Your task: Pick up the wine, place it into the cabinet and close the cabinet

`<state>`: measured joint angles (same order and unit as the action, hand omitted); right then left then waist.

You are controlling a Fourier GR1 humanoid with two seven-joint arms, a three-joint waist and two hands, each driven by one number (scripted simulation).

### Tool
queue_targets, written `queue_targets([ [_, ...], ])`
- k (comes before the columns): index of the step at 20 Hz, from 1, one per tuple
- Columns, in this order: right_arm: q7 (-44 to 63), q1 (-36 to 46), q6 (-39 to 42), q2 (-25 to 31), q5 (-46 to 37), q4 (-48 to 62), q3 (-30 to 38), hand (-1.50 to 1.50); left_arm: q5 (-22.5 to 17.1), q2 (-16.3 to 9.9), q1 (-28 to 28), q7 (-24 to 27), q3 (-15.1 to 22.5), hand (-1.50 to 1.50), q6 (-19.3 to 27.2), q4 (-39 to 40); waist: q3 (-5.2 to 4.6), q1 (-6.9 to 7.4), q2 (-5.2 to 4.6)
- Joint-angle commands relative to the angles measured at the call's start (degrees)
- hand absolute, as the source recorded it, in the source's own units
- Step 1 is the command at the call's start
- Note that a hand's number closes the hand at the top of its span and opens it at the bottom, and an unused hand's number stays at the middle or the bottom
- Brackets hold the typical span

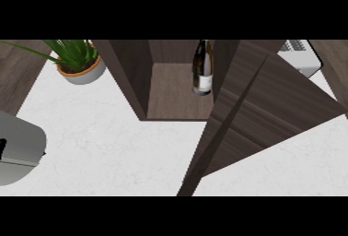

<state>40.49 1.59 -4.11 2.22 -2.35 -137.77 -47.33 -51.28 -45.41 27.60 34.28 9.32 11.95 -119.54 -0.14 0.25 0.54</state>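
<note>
A dark wine bottle [202, 68] with a white label stands upright inside the open cabinet [178, 99], close against the compartment's right wall, on the brown shelf floor. The cabinet, of dark wood, sits at the far middle of the white marbled table [108, 147]. Its door [262, 115] hangs wide open, swung out toward the near edge of the table and slanting across the right half of the view, where it hides part of the table behind it. A potted plant [78, 62] with long green leaves, in a grey pot with an orange rim, stands near the table's far left corner, just beside the cabinet's left wall. A white appliance [299, 57] shows at the far right, partly hidden by the door. At the left edge a grey appliance with small black parts enters the view; the left hand is out of sight, so its state cannot be told. The right hand is out of sight.
</note>
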Motion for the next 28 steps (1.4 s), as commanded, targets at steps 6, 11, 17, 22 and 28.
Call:
queue_targets([
  [6, 1.4, 18.3, -12.3, -1.9, -5.3, 4.7, -7.5, 1.5, -3.1, -0.4, -0.4, -4.6, -3.0, -1.5, -1.9, -3.5, 0.0, 1.14, -0.2],
  [11, 1.7, 26.4, -17.0, -1.8, 0.1, 10.3, -3.8, 1.5, -3.2, 1.3, -4.3, -5.5, -2.7, -1.5, -3.7, 1.0, -0.02, 1.18, -0.65],
  [17, 2.8, 38.1, -21.9, -1.8, 8.4, 15.9, 2.7, 1.5, -2.9, 3.2, -6.3, -5.9, -2.3, -1.5, -3.0, 2.2, -0.09, 2.01, -0.87],
  [22, -0.7, 53.3, -24.8, -2.1, 15.0, 29.1, 9.7, 1.5, -3.0, 3.4, -8.1, -8.3, -3.5, -1.5, -1.7, 2.1, 0.02, 2.24, -0.77],
  [28, -7.2, 63.5, -22.4, -2.2, 17.9, 44.9, 16.0, 1.5, -0.5, 5.1, -6.0, -8.5, -2.5, -1.5, -2.4, 1.6, 0.06, 1.79, -0.76],
])
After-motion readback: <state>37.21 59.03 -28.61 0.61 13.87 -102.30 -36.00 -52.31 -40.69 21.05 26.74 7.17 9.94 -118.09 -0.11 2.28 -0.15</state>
